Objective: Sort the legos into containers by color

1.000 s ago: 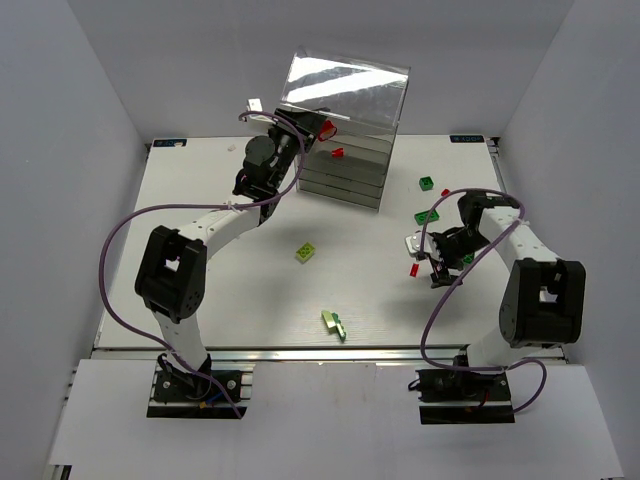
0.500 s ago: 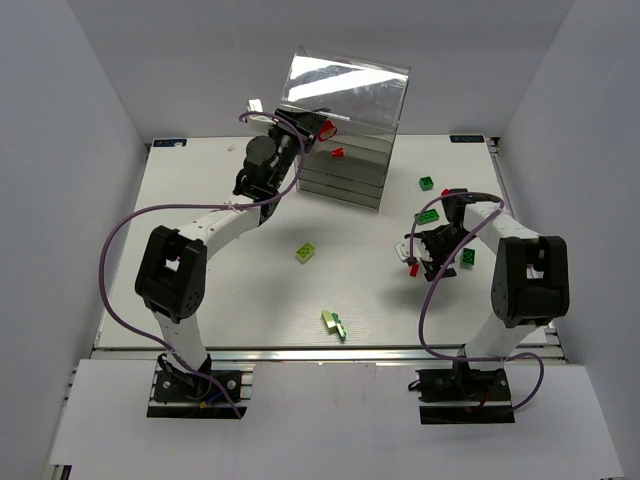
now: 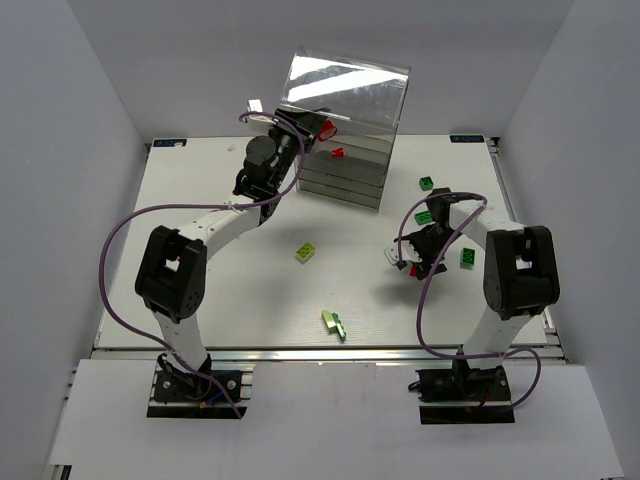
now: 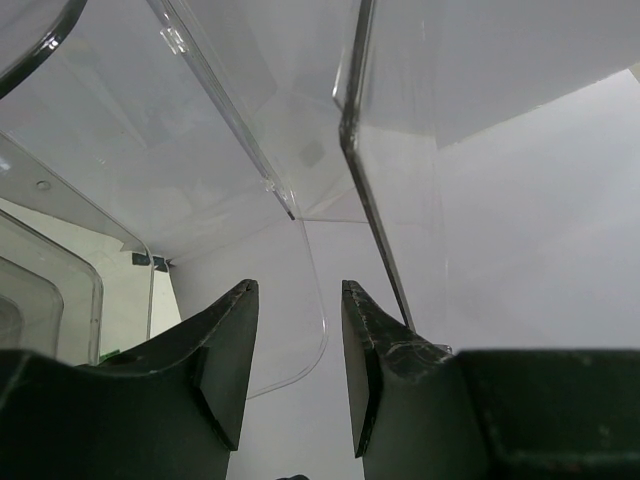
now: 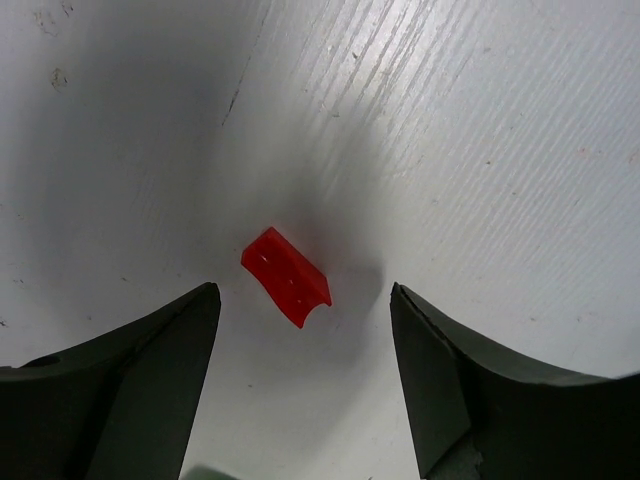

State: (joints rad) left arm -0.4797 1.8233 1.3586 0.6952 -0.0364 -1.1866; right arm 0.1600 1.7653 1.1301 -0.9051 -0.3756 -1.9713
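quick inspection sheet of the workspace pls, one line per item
surface: white table, faint scuffs
job's things: clear drawer box at the far edge; red brick on the table; three green bricks at right; two yellow-green bricks mid-table
clutter: nothing seen
grippers: left gripper jaws open at the box; right gripper jaws open astride the red brick
cables: purple cables loop off both arms
surroundings: plain grey walls

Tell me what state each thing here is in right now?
left gripper, partly open, at the clear container
right gripper, open, straddling the red brick
red brick, lying on the table, ungripped
yellow-green bricks, loose on the table
dark green bricks, loose on the table
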